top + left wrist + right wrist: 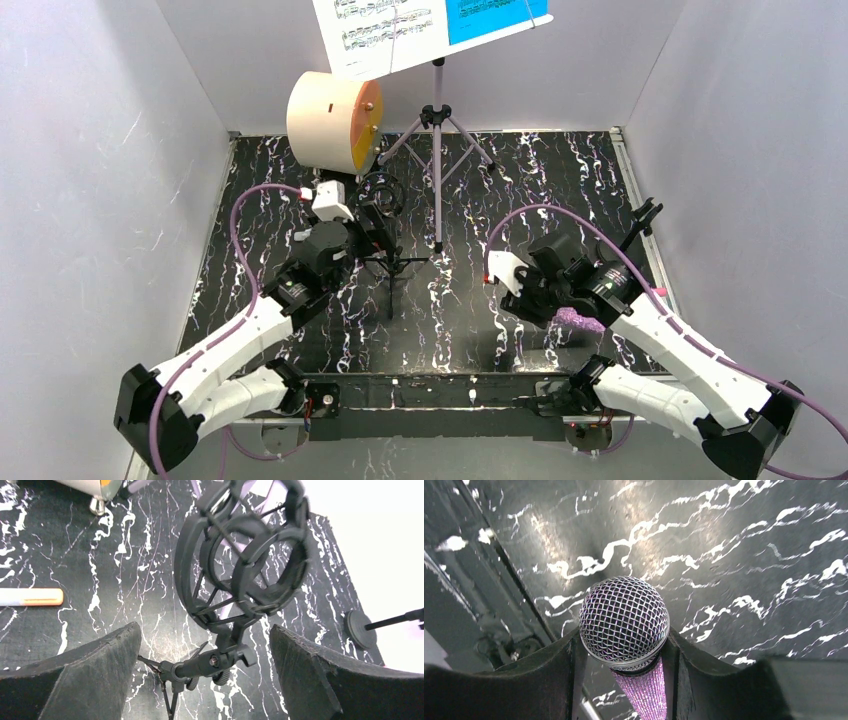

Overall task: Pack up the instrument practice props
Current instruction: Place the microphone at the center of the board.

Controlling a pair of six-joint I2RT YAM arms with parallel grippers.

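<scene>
A thin black mic tripod point(388, 262) with a ring-shaped cradle point(240, 555) stands left of centre. My left gripper point(204, 629) is open wide on either side of its swivel joint point(215, 661), with neither finger touching it. My right gripper point(623, 636) is shut on the glittery purple microphone point(646, 692) just below its silver mesh head point(624, 617), and holds it low over the table's near right point(578, 319). A second black stand point(641, 222) is upright by the right edge. The lilac music rack point(437, 150) stands at the back with white point(375, 30) and blue point(495, 15) pages on it.
A cream drum with an orange face point(330, 120) lies on its side at the back left, close to the tripod. A small orange marker point(30, 596) lies on the black marbled table point(540, 180). White walls enclose three sides.
</scene>
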